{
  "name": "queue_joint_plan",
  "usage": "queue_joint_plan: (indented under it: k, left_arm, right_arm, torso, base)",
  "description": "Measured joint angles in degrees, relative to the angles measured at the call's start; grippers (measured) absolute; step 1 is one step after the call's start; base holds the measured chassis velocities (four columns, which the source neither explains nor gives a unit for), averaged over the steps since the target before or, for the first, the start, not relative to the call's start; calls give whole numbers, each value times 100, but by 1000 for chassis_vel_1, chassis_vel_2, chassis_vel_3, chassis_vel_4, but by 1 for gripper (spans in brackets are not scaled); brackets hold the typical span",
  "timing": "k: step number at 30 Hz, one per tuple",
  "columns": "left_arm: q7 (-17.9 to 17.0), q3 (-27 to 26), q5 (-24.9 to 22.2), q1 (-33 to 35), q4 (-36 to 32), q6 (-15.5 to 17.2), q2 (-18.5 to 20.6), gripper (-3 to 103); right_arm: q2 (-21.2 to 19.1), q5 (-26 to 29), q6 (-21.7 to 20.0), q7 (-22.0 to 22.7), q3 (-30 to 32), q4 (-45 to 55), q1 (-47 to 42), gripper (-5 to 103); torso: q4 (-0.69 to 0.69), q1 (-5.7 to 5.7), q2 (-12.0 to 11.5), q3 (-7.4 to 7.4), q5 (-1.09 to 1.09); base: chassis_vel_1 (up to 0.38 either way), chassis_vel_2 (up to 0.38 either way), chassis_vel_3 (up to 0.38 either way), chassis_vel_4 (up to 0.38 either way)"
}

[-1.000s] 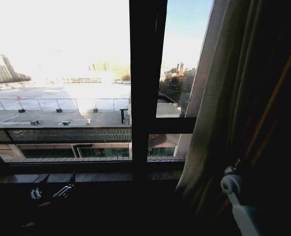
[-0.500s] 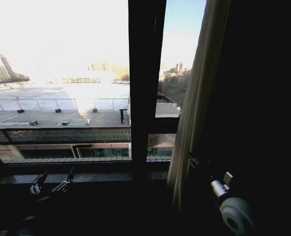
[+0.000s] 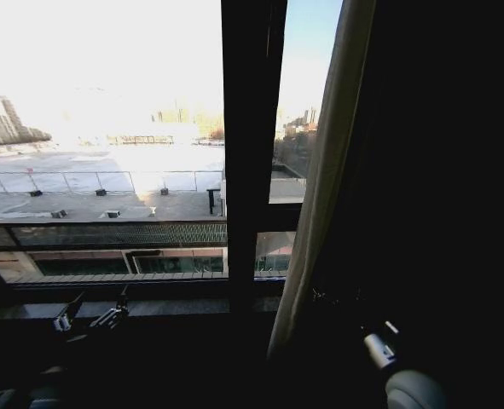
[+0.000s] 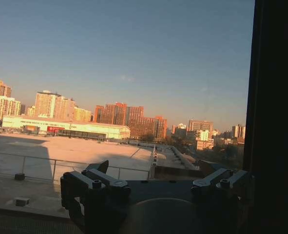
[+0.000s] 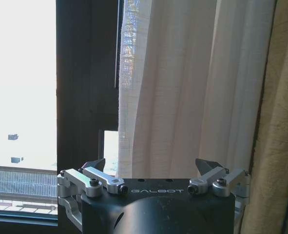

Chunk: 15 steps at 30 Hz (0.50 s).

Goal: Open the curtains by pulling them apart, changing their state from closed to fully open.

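A sheer off-white curtain (image 3: 320, 196) hangs at the right of the window, with its edge slanting down toward the sill. In the right wrist view the same curtain (image 5: 182, 87) falls in pleats just ahead of my right gripper (image 5: 151, 168), which is open and holds nothing. That right gripper (image 3: 378, 342) sits low in front of the curtain's dark folds. At the lower left, by the sill, my left gripper (image 3: 89, 319) is open and empty. In the left wrist view the left gripper (image 4: 156, 171) faces bare glass and the city outside.
A dark vertical window frame bar (image 3: 247, 170) stands between the bare glass and the curtain. A heavier beige drape (image 5: 280, 146) hangs beside the sheer panel. The dark sill (image 3: 166, 307) runs along the bottom of the window.
The curtain's lower edge has swung left toward the frame bar. My right arm has risen a little. The left gripper has barely moved.
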Motion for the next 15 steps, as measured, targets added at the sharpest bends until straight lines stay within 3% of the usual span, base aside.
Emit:
queue_joint_plan:
  k: [5,15]
  left_arm:
    - [162,4,0,8,0,154,-75,100]
    - [271,-48,-3,65,0,439,24,100]
  right_arm:
    - [18,-100,128,2,-10,-30,20,100]
    - [153,-181,170,14,-15,-6,14,100]
  torso:
    - [1,0,0,0,1]
    - [0,1,0,0,-2]
  base:
    - [156,137,-171,-170]
    - [269,275,-272,-266]
